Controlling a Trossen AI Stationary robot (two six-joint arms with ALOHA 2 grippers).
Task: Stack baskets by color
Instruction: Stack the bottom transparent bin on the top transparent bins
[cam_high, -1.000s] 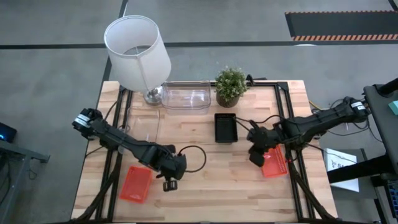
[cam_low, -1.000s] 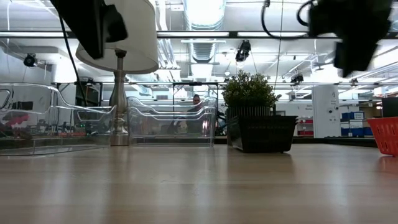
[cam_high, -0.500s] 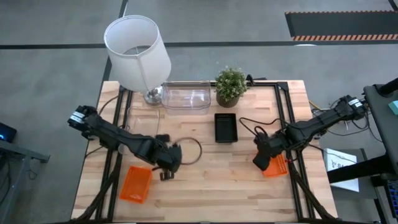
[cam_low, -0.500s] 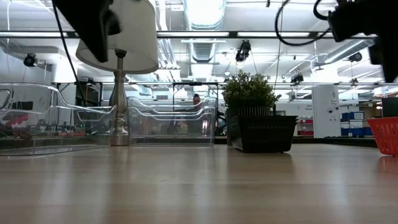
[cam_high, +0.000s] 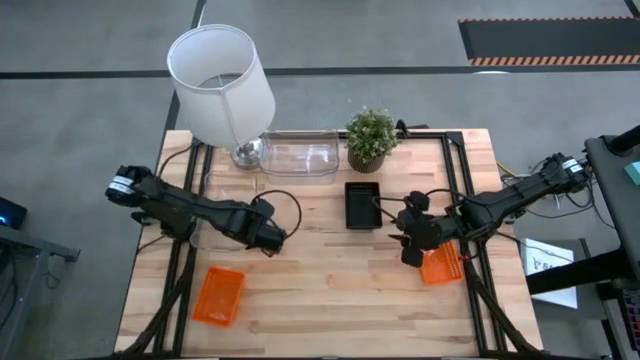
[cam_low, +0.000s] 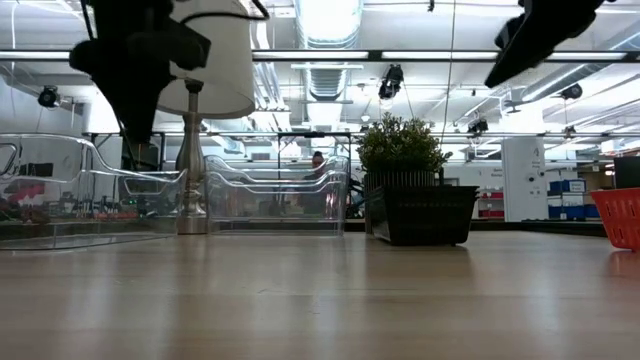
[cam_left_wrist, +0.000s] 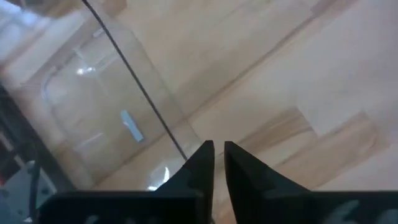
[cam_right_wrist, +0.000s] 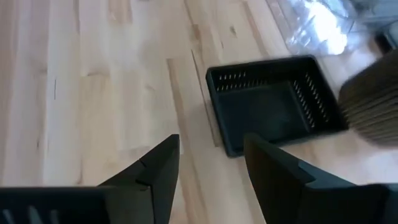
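Two orange baskets lie flat on the table, one at the near left (cam_high: 218, 295) and one at the right edge (cam_high: 441, 266). A black basket (cam_high: 363, 204) sits mid-table in front of the plant. One clear basket (cam_high: 298, 157) stands at the far edge, and another (cam_left_wrist: 106, 118) lies on the left side. My left gripper (cam_high: 268, 240) hangs shut and holding nothing above the right rim of that left clear basket. My right gripper (cam_high: 408, 252) is open and holding nothing. It hangs just left of the right orange basket and looks toward the black basket (cam_right_wrist: 273, 106).
A white lamp (cam_high: 220, 85) stands at the far left corner, with a potted plant (cam_high: 371, 138) to its right behind the black basket. Black cables loop beside both wrists. Bare wood (cam_high: 330, 290) lies at the near middle of the table.
My left gripper has gone from beside the near-left orange basket toward the table's far edge, rolling its wrist on the way. It now hangs over the left clear basket. My right gripper has risen a little and turned beside the right orange basket, which stays on the table.
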